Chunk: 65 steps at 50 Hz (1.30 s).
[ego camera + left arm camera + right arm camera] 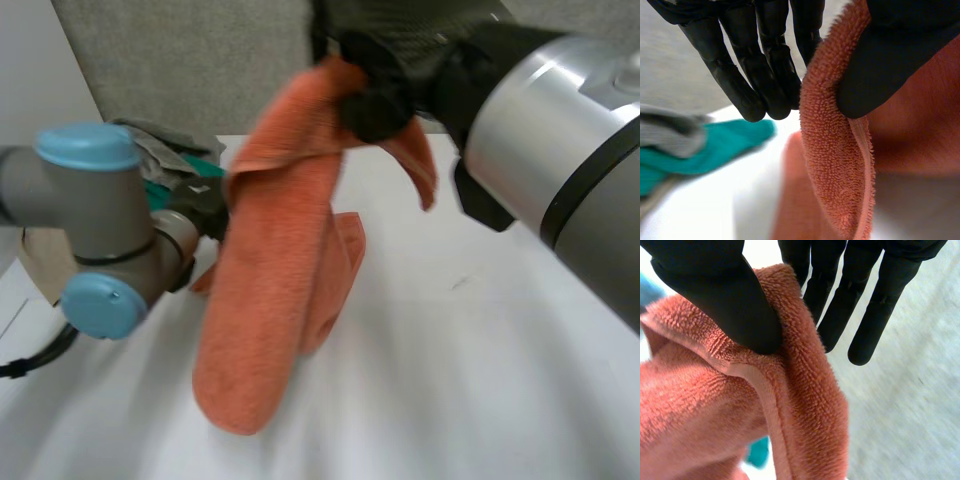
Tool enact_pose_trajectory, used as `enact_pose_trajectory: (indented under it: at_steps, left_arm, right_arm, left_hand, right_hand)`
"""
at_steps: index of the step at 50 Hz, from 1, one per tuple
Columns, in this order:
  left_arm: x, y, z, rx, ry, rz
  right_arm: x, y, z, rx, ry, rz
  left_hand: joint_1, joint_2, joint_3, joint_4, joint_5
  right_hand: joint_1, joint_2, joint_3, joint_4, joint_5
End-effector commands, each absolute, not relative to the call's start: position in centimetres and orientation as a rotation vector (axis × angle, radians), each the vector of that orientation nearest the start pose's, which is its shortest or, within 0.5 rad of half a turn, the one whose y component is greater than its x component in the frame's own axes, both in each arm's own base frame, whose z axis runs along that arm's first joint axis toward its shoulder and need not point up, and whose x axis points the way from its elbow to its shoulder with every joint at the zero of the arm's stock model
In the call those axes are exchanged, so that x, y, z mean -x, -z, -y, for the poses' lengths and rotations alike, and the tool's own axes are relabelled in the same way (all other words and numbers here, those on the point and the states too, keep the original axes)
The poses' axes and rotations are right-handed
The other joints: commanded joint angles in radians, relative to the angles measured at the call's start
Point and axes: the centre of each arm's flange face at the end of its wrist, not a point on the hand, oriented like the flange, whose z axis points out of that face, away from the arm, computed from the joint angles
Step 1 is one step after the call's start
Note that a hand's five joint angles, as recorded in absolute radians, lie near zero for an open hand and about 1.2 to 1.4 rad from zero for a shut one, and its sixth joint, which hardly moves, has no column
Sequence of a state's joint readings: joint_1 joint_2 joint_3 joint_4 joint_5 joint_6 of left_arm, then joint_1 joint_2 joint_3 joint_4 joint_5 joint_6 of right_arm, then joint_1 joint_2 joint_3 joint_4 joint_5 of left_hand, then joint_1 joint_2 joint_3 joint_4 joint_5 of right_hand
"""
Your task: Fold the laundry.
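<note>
Task thing: orange towel (265,300), held up over the white table (470,380) by both hands and hung as a long doubled drape. Its lower end is seen down at the table; whether it rests there cannot be told.
Towel top: the upper edge is bunched at the right hand, and a short loose flap is hung from that hold on the side away from the left arm.
Left hand (765,65): set at the towel's hemmed side edge, lower on the towel than the right hand's hold.
Left fingers (747,95): held straight and pressed together side by side. The towel's thick rim is pinched between them and the left thumb (890,70).
Right hand (880,270): set at the towel's highest point, on its top edge.
Right fingers (865,325): held straight and slightly spread. The towel's hem is pinched between the right thumb (725,295) and the nearest finger.
Left arm (95,230): seen just beside the towel, level with its upper half.
Right arm (560,150): seen beside the towel's top, on the opposite side from the left arm.
Other laundry: a teal cloth (715,145) and a grey cloth (667,132) are piled together near the towel on the left hand's side, apart from it.
Backdrop: a grey panel (180,60) is seen behind the towel's top.
</note>
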<state>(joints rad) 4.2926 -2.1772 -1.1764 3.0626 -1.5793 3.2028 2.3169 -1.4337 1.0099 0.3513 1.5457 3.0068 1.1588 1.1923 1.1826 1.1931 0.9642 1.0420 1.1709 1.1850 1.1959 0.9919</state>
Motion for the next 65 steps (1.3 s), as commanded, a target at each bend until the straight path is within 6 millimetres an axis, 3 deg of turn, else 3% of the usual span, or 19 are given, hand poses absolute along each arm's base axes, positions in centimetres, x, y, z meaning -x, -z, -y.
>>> enact_pose_trajectory:
  at_steps: [1,4,8,15,20,23,27,31,32,36,39,41,45,50,55,58,59,63,65]
  left_arm:
    - [23.4,-28.5,30.7,-0.467,2.172,-2.324]
    - [22.8,-31.3,28.3,-0.586,2.259,-2.192]
    - [23.1,-32.2,25.8,-0.752,2.287,-2.121]
    - [24.8,-26.6,25.7,-0.969,1.985,-2.236]
    - [26.1,-21.4,29.2,-1.005,1.739,-2.256]
    - [26.7,-20.6,30.9,-0.984,1.699,-2.237]
    - [28.2,-24.3,33.3,-0.896,1.862,-2.112]
    - [29.3,-31.2,34.5,-0.776,2.204,-1.906]
    - [29.5,-34.3,34.6,-0.701,2.363,-1.786]
    - [29.3,-40.8,34.0,-0.531,2.663,-1.479]
    - [28.9,-43.4,33.7,-0.448,2.758,-1.307]
    - [28.5,-43.5,33.8,-0.443,2.732,-1.298]
    - [27.5,-41.3,33.8,-0.498,2.576,-1.459]
    - [27.1,-35.7,33.0,-0.628,2.346,-1.752]
    - [27.3,-28.0,30.6,-0.823,2.112,-2.014]
    - [27.3,-25.0,29.7,-0.896,2.037,-2.084]
    - [27.3,-22.6,29.5,-0.94,1.967,-2.135]
    - [26.6,-17.3,30.0,-1.007,1.806,-2.198]
    - [26.2,-15.9,30.3,-1.012,1.756,-2.212]
  right_arm:
    - [-27.9,-35.1,23.0,0.891,1.981,-1.987]
    - [-27.0,-33.1,25.3,0.928,1.976,-2.07]
    - [-26.4,-28.6,28.1,0.989,1.884,-2.207]
    - [-27.5,-22.6,28.7,1.106,1.686,-2.318]
    - [-28.9,-19.6,29.7,1.179,1.671,-2.316]
    - [-29.6,-19.5,31.1,1.169,1.768,-2.281]
    - [-30.8,-21.1,34.4,1.126,2.048,-2.143]
    - [-32.2,-25.5,37.2,1.105,2.408,-1.866]
    - [-32.5,-27.5,37.7,1.082,2.527,-1.756]
    - [-33.1,-32.6,38.1,0.931,2.713,-1.488]
    - [-33.0,-34.8,38.1,0.84,2.766,-1.371]
    - [-32.9,-35.9,38.1,0.791,2.796,-1.296]
    - [-32.4,-35.9,38.3,0.795,2.801,-1.297]
    - [-31.7,-32.3,37.9,0.947,2.622,-1.499]
    - [-30.5,-25.8,35.8,1.152,2.288,-1.751]
    - [-29.8,-22.7,34.8,1.222,2.148,-1.854]
    - [-29.3,-20.6,34.2,1.265,2.057,-1.92]
    - [-28.2,-15.9,33.3,1.353,1.891,-2.055]
    - [-27.8,-15.1,33.1,1.379,1.861,-2.083]
  left_hand:
    - [0.237,0.204,0.214,0.203,0.258]
    - [0.237,0.204,0.214,0.203,0.258]
    - [0.237,0.204,0.214,0.203,0.258]
    - [0.237,0.204,0.214,0.203,0.258]
    - [0.237,0.204,0.214,0.203,0.258]
    - [0.237,0.204,0.214,0.203,0.258]
    - [0.237,0.204,0.214,0.203,0.258]
    - [0.237,0.204,0.214,0.203,0.258]
    - [0.237,0.204,0.214,0.203,0.258]
    - [0.237,0.204,0.214,0.203,0.258]
    - [0.237,0.204,0.214,0.203,0.258]
    - [0.237,0.204,0.214,0.203,0.258]
    - [0.237,0.204,0.214,0.203,0.258]
    - [0.237,0.204,0.214,0.203,0.258]
    - [0.237,0.204,0.214,0.203,0.258]
    - [0.237,0.204,0.214,0.203,0.258]
    - [0.237,0.204,0.214,0.203,0.258]
    - [0.237,0.204,0.214,0.203,0.258]
    - [0.209,0.175,0.185,0.174,0.229]
  right_hand:
    - [0.354,0.225,0.211,0.2,0.23]
    - [0.354,0.225,0.211,0.2,0.23]
    - [0.354,0.225,0.211,0.2,0.23]
    - [0.354,0.225,0.211,0.2,0.23]
    - [0.354,0.225,0.211,0.2,0.23]
    - [0.354,0.225,0.211,0.2,0.23]
    - [0.354,0.225,0.211,0.2,0.23]
    - [0.354,0.225,0.211,0.2,0.23]
    - [0.354,0.225,0.211,0.2,0.23]
    - [0.354,0.225,0.211,0.2,0.23]
    - [0.354,0.225,0.211,0.2,0.23]
    - [0.354,0.225,0.211,0.2,0.23]
    - [0.354,0.225,0.211,0.2,0.23]
    - [0.354,0.225,0.211,0.2,0.23]
    - [0.354,0.225,0.211,0.2,0.23]
    - [0.354,0.225,0.211,0.2,0.23]
    - [0.354,0.225,0.211,0.2,0.23]
    - [0.354,0.225,0.211,0.2,0.23]
    - [0.354,0.225,0.211,0.2,0.23]
